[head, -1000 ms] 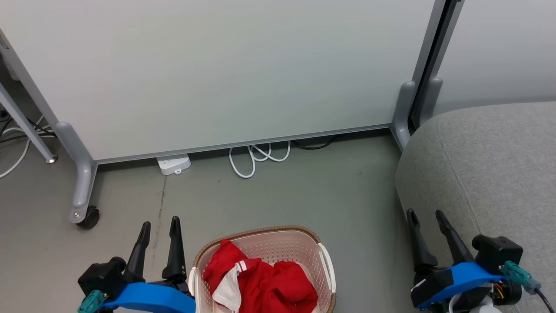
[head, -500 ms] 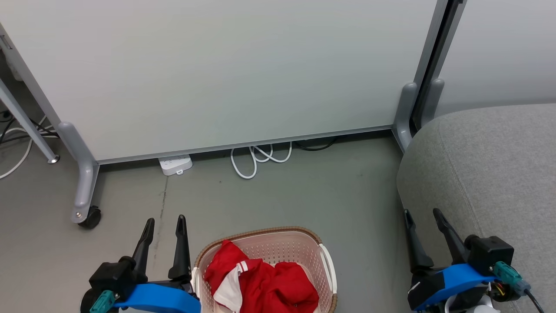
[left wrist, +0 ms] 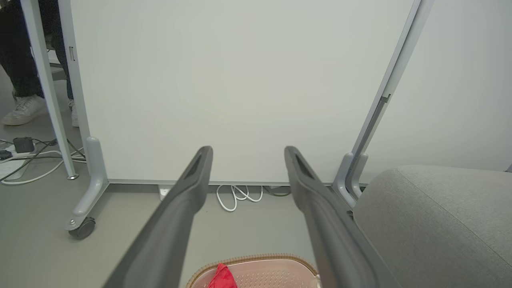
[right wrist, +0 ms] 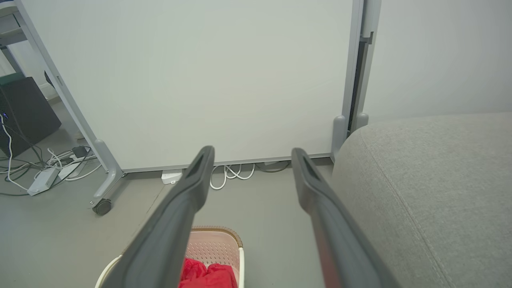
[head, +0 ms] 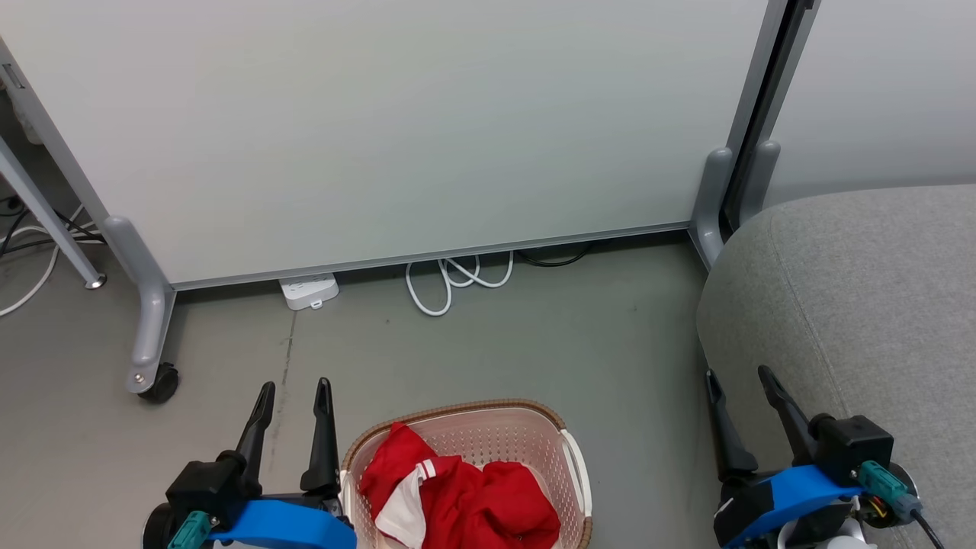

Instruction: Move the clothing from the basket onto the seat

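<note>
Left hand (head: 296,383) is at lower left of head view, fingers apart, holding nothing, over the floor (head: 496,351) just left of the basket (head: 457,405); can't tell if the nearer finger touches the rim. Right hand (head: 736,372) is at lower right, fingers also spread, empty, at the front-left edge of the seat (head: 862,290). Its inner finger is over floor and its outer finger is in front of the grey cushion; contact w/ the fabric can't be told. Basket sits on the floor at bottom centre btwn both hands, w/ brown rim and a white handle on its right side; near part cut off by the frame edge. Clothing (head: 465,503) is all inside the basket: a red heap w/ white trim and a short white stripe, piled toward the left and near side, perforated far wall showing. Seat is right of the basket, apart from it, w/ a strip of floor btwn. Bkgd: white partition panel (head: 381,130) on grey legs, caster (head: 160,383) under the left leg, white power strip (head: 309,290) and looped white cable (head: 450,278) at its lower edge. Left wrist view: a person's legs and white shoes (left wrist: 24,110) past the panel's left post.
</note>
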Tool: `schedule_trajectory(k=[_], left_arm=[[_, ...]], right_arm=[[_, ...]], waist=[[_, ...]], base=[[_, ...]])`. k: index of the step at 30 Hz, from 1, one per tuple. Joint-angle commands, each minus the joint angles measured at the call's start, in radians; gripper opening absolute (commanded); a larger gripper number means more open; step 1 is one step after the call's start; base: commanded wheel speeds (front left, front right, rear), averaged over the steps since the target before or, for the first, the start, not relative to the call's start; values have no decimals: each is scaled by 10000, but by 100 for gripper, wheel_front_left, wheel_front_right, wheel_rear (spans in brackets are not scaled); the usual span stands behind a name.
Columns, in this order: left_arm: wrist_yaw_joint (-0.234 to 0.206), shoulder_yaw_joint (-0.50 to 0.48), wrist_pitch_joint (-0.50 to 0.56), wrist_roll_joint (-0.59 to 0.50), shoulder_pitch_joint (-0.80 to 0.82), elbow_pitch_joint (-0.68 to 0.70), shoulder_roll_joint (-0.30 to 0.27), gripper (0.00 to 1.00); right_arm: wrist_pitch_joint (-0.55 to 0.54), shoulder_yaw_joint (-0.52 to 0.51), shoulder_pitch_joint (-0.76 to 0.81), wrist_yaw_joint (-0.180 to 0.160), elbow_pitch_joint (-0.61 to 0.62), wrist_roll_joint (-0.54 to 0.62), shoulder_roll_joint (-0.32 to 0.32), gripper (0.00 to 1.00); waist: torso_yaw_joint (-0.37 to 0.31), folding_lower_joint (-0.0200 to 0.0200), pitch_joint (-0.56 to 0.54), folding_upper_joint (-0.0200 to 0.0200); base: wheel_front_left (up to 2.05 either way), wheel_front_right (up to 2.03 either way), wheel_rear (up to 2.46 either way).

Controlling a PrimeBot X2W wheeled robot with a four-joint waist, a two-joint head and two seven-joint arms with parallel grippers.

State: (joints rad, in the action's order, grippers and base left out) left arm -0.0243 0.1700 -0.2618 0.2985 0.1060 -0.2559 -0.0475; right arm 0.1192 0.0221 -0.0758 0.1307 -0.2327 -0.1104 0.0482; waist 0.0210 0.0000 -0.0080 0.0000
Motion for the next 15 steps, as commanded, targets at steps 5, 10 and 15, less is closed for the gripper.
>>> schedule_trajectory(k=[5,10,15], left_arm=[[-28,30,-48,65,93,-70,-53,100],[-31,-1,-49,44,80,-77,-53,100],[0,-55,-41,-116,-110,-160,-50,100]], right_arm=[[49,-17,-16,0,-63,-90,37,100],[65,-5,-68,0,-94,-92,37,100],[53,158,-208,-1,-61,-199,37,100]], waist=[[5,0,-13,0],[-20,0,-2,0],[-290,0,160,0]], base=[[0,0,0],[0,0,0],[0,0,0]])
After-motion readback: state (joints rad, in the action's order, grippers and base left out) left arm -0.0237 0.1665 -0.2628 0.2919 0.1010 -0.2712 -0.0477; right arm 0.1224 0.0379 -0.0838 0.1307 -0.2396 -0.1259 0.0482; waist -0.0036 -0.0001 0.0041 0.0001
